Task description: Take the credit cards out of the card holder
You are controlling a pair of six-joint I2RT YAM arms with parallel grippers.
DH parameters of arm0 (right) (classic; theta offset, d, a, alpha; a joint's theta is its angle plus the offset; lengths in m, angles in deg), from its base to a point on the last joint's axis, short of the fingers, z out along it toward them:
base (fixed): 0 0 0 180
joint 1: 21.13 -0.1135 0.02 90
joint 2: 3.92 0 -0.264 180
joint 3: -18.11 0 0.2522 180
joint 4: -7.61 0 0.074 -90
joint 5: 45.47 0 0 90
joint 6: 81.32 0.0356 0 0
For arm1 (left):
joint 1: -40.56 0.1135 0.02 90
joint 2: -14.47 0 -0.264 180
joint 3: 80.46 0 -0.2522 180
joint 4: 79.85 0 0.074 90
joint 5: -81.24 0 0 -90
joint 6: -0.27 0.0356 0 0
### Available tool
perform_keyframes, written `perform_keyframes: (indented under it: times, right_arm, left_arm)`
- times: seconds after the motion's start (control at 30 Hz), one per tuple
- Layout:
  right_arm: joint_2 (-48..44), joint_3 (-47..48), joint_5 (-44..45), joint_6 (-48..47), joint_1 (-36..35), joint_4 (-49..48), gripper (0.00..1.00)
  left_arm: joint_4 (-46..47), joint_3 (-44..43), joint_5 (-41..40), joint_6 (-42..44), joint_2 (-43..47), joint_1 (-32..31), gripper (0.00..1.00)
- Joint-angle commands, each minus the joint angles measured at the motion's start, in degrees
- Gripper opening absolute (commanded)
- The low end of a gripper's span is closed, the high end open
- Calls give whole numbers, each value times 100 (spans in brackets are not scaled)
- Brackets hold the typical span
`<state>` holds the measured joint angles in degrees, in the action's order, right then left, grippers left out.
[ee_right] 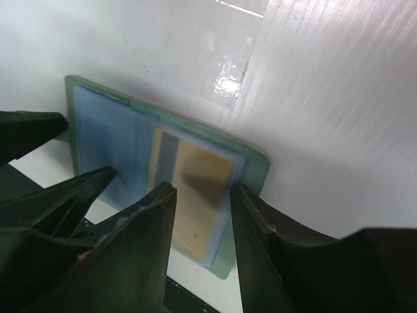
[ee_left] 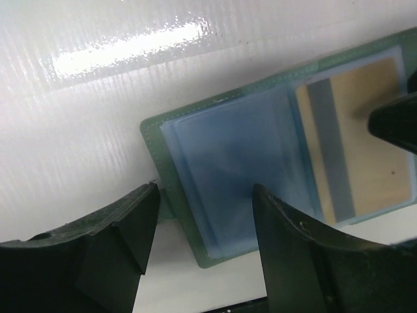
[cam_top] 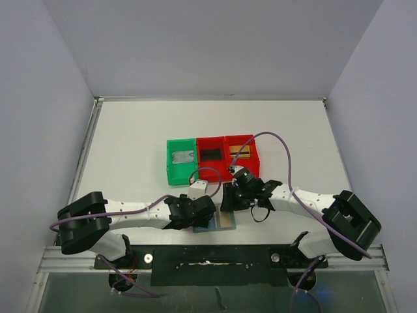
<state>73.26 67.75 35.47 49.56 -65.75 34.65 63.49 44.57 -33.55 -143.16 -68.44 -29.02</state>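
The card holder (cam_top: pixel 218 223) lies open and flat at the table's near edge, a grey-green cover with blue clear sleeves (ee_left: pixel 234 163). A gold card with a grey stripe (ee_left: pixel 355 147) sits in its right sleeve and also shows in the right wrist view (ee_right: pixel 195 195). The left sleeve looks empty. My left gripper (ee_left: pixel 203 238) is open, low over the holder's left half (ee_right: pixel 104 140). My right gripper (ee_right: pixel 202 195) is open, its jaws straddling the gold card's half; its fingertip (ee_left: pixel 394 120) shows in the left wrist view.
A green bin (cam_top: pixel 181 160) with a silver-grey card, a red bin (cam_top: pixel 211 156) with a dark card and a red bin (cam_top: pixel 240 152) with a gold card stand in a row behind the holder. The table's dark front rail (cam_top: pixel 208 257) is just in front of the holder.
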Motion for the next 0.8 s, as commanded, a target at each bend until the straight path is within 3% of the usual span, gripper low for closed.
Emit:
perform_keyframes:
  times: [0.0, 0.1, 0.27, 0.53, 0.77]
  right_arm:
    - [287, 95, -165, -124, 6, -139, 40]
    - [440, 228, -28, -153, -3, 73, 37]
    - [373, 379, 13, -190, -45, 67, 22]
    - [241, 723, 594, -55, -211, 675, 12]
    - [128, 737, 633, -63, -250, 751, 10]
  left_arm:
    - [291, 101, 125, -137, -120, 32, 59]
    - [330, 133, 145, -127, -123, 41, 54]
    - [394, 124, 173, -115, -110, 46, 41]
    - [272, 90, 14, -143, -10, 41, 38]
    - [272, 57, -19, -150, 21, 44, 37]
